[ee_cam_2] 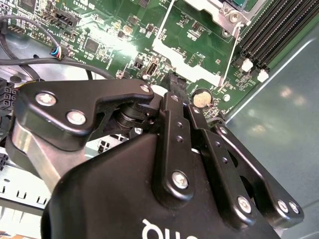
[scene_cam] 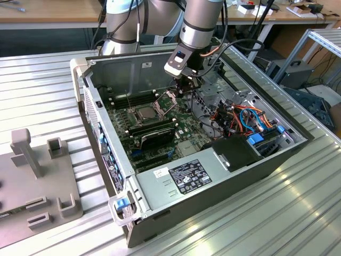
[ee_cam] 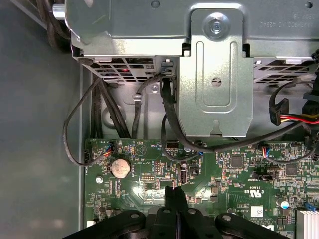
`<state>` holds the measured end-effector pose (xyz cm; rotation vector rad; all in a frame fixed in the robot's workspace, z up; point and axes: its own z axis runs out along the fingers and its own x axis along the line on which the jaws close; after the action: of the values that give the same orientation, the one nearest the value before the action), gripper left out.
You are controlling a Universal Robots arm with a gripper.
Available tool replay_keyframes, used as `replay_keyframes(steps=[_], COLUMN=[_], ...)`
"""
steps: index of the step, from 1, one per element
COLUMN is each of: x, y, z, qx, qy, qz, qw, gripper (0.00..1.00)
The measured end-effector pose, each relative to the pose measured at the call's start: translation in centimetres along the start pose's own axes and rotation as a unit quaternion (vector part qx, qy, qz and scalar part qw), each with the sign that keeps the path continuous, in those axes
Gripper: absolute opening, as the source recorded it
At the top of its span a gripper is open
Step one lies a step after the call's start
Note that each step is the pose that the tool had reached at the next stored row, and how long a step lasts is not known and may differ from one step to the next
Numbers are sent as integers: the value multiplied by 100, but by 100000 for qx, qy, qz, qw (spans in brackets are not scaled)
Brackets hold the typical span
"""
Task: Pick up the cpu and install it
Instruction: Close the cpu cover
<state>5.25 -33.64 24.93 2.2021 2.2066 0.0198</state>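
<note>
In the exterior view the cpu is a small silver-grey square lying flat in the socket on the green motherboard. The shiny hinged socket frame stands tilted up just beside it, towards the exterior view's right. My gripper hangs a little above the board, beside that raised frame. Both wrist views show the black fingers pressed together with nothing between them, the gripper pointing at the board near a round coin cell. The open frame and its wire lever lie just beyond the fingertips.
The open computer case lies on a ribbed metal table. A black expansion card sits near the socket. A metal drive cage, black cables, coloured cables and a power supply crowd the case. A grey fixture stands at the exterior view's left.
</note>
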Motion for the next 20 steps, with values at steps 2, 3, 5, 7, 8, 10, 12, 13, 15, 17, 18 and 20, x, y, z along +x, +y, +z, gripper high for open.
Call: replay_keyframes(steps=[2,3,5,7,8,10,12,13,15,17,18,20], x=[0,0,0,0,0,0,0,0,0,0,0,0], y=[0,-1,-6,-9,-14,-20,-21,-21,-24,-38,-45,-62], z=[0,0,0,0,0,-1,-1,-1,-1,-1,-1,-2], qx=[0,-2,-2,0,0,2,1,1,0,1,0,0], qy=[-3,-1,1,-4,0,-2,-3,-3,0,-7,-3,-3], qz=[-6,-2,-5,-3,-3,-3,-2,-4,1,0,-1,-5], qw=[100000,100000,100000,100000,100000,100000,100000,100000,100000,100000,100000,100000], gripper=[11,11,11,11,11,11,11,11,11,11,11,11])
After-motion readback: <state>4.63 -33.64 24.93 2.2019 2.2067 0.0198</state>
